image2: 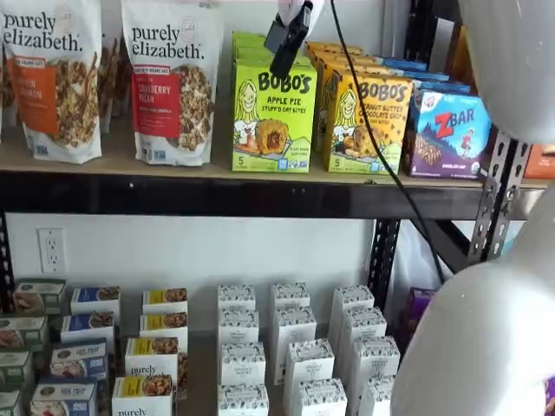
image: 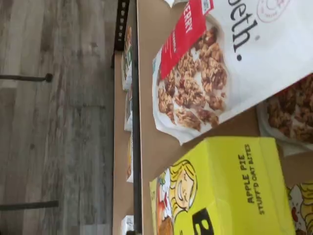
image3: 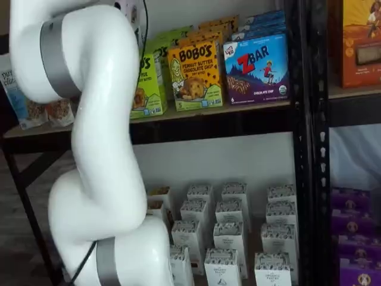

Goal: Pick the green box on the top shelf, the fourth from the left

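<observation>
— How far along is the pick?

— Only the approach is judged to be under way. The gripper (image2: 289, 39) is seen in a shelf view hanging just above and in front of the green box (image2: 272, 108), with nothing held. Its black fingers are viewed side-on, so whether a gap is kept between them cannot be told. Closing on the carton and drawing it out are left to be done.

— Where is the box found?

— It is stood upright at the front edge of the top shelf (image2: 217, 186), between the cranberry pecan granola bag (image2: 171, 82) and the yellow-orange Bobo's carton (image2: 368, 121).

— How is it marked?

— A lime-green face is shown, with a cartoon blonde girl, "APPLE PIE STUFF'D OAT BITES", and a pictured oat bite.
</observation>
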Robot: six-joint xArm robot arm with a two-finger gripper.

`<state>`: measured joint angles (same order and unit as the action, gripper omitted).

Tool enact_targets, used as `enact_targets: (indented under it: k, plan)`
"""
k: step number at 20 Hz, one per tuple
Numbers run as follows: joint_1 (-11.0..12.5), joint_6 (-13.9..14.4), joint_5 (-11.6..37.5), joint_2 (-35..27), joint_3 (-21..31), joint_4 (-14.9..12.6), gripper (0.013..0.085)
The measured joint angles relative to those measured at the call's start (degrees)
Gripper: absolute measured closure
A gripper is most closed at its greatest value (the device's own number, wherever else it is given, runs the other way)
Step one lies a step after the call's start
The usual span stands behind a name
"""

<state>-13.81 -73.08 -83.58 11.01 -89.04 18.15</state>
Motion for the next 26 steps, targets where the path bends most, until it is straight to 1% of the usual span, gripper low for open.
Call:
enact_targets:
  k: [3,11,14,17,20,26]
  plan:
    - [0.4,-0.6,-1.0,-1.3,-1.1,-0.3,0.013]
    - [1.9,-2.4,-1.3,-3.4,-1.9,-0.8,0.013]
    - [2.5,-3.2,-3.4,-4.9,-3.3,-0.9,0.013]
    - [2.9,-3.6,-4.2,-5.6,-3.7,-1.1,0.013]
    - [2.9,-3.8,-4.0,-5.7,-3.4,-1.5,0.013]
    - [2.8,-4.0,-2.1,-5.1,-1.9,-2.3,0.013]
